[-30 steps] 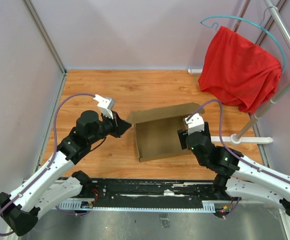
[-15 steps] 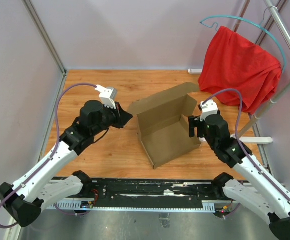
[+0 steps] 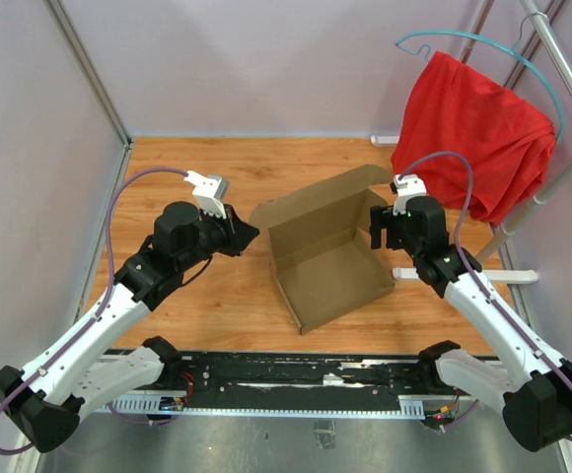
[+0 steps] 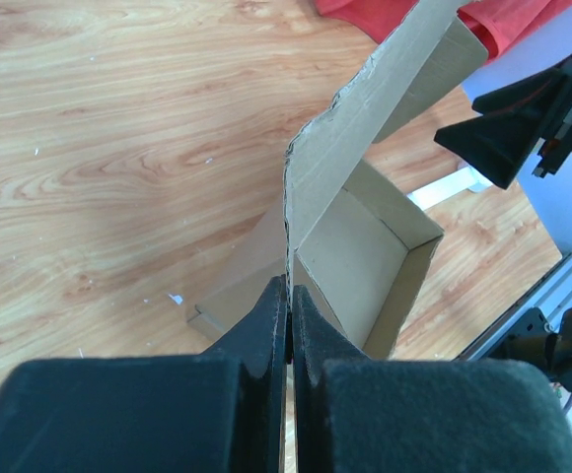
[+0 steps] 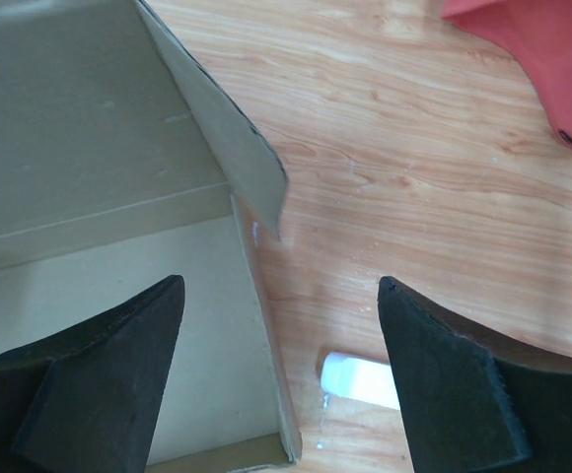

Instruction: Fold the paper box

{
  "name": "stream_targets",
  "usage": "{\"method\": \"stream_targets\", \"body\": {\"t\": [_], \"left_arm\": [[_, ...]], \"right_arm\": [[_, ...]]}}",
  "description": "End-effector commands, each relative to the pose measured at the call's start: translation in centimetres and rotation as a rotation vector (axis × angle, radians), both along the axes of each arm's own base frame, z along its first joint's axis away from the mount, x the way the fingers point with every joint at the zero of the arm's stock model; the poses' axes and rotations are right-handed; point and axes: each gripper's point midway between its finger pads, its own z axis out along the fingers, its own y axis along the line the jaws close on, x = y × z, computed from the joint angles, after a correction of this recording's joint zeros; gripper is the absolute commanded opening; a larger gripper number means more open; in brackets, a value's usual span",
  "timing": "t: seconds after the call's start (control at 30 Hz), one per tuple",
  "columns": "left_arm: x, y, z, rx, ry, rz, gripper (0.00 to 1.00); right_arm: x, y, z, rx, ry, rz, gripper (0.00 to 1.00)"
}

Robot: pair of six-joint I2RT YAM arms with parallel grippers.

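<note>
The paper box (image 3: pixel 330 258) sits near the middle of the wooden surface (image 3: pixel 197 168), turned at an angle so that one corner points toward the arm bases. Its shallow tray is formed, with low walls standing along the sides. The lid panel rises from the tray's far edge and stands tilted. A small side flap stands at the lid's right end.

The left claw (image 3: pixel 244 235) reaches in from the left and is pressed together on the left corner of the lid. In the left wrist view the two dark fingers (image 4: pixel 266 325) meet, and the thin cardboard edge runs straight up from between them, so the pinch is on the lid's edge itself.

The right claw (image 3: pixel 383 229) hovers at the right side of the box, by the far right corner of the tray. Its jaws are spread wide. In the right wrist view the tray's right wall runs down between the two fingers (image 5: pixel 108 374), with one finger over the inside of the tray and the other over bare wood. Neither finger is seen touching the cardboard.

A red cloth (image 3: pixel 468 133) hangs from a turquoise hanger (image 3: pixel 464 35) on a metal rack (image 3: pixel 562 67) at the far right, apart from the box. The rack's white foot (image 3: pixel 503 277) lies on the wood to the right of the tray, partly crossed by the right arm.
</note>
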Motion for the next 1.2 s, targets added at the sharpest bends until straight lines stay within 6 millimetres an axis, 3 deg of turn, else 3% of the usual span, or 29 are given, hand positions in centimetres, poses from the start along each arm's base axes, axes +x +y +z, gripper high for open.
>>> {"method": "stream_targets", "body": {"t": [0.0, 0.23, 0.3, 0.4, 0.53, 0.83, 1.17], "left_arm": [[0.1, -0.2, 0.6, 0.009, -0.030, -0.012, 0.00], [0.1, -0.2, 0.6, 0.012, -0.032, -0.015, 0.00], [0.1, -0.3, 0.5, 0.009, -0.030, -0.020, 0.00], [0.0, -0.4, 0.4, 0.005, -0.027, -0.026, 0.00], [0.1, -0.7, 0.1, 0.001, -0.024, -0.034, 0.00], [-0.6, -1.2, -0.5, -0.014, -0.011, -0.073, 0.00], [-2.9, -1.1, -2.7, -0.041, 0.046, -0.122, 0.00]], "right_arm": [[2.1, 1.5, 3.0, 0.037, -0.078, 0.077, 0.80], [3.5, 4.2, 2.2, 0.080, -0.032, 0.196, 0.74], [3.5, 4.8, 2.0, 0.102, -0.014, 0.217, 0.66], [3.3, 5.2, 1.9, 0.124, 0.016, 0.222, 0.45], [3.1, 5.3, 2.2, 0.136, 0.011, 0.226, 0.35], [2.2, 5.5, 1.4, 0.144, 0.036, 0.250, 0.33], [-0.8, 3.6, -1.2, 0.113, 0.075, 0.205, 0.52]]}}
